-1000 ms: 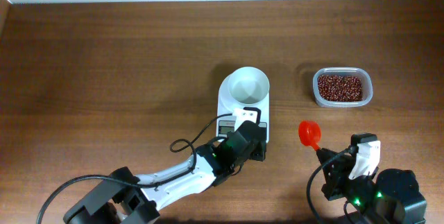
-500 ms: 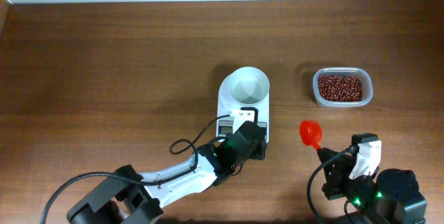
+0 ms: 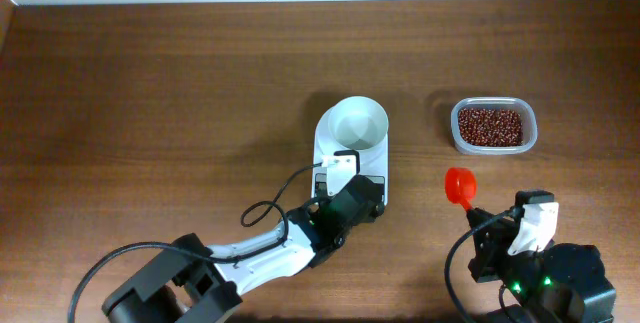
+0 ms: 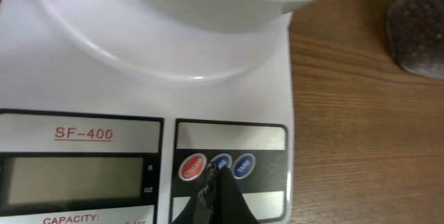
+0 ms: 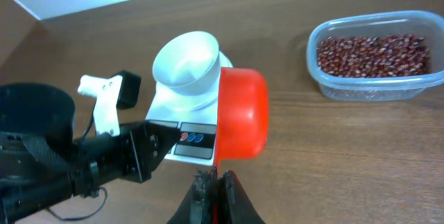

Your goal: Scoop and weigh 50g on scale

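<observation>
Left tool (image 4: pixel 216 177) at scale (image 4: pixel 274 92) front edge

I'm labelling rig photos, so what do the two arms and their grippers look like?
Both arms are mostly black. The left arm has a white link and a looping black cable; the left gripper has thin dark fingers. The right arm carries a white bracket and green lights.

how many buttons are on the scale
3, in a row on the scale right of its display: red button leftmost, middle blue button partly behind the left gripper, right blue button beside it.
</observation>
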Tool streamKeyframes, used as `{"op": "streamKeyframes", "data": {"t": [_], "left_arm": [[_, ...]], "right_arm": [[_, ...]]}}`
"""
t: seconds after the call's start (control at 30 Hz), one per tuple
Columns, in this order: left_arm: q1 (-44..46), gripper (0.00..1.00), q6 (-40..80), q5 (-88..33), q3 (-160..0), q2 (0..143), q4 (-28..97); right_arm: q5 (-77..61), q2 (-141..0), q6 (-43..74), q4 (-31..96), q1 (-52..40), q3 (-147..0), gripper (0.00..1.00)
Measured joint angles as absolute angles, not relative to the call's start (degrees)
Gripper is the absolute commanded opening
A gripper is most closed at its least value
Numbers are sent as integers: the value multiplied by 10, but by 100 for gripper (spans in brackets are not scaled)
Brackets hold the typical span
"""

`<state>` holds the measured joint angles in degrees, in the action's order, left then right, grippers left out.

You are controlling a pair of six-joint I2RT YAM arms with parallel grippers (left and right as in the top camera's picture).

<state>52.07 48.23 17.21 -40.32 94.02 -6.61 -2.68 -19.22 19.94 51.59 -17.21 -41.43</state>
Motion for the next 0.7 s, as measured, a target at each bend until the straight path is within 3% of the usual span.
{"op": "streamKeyframes", "data": {"t": [0.23,0.7], "left_arm": [[521,0,563,201,-403,945,-65],[521,0,571,195,-403,953,-65]], "right_arm": [[-13,-192,199,513,-172,-414,4],[-13,-192,199,512,-172,-414,4]]}}
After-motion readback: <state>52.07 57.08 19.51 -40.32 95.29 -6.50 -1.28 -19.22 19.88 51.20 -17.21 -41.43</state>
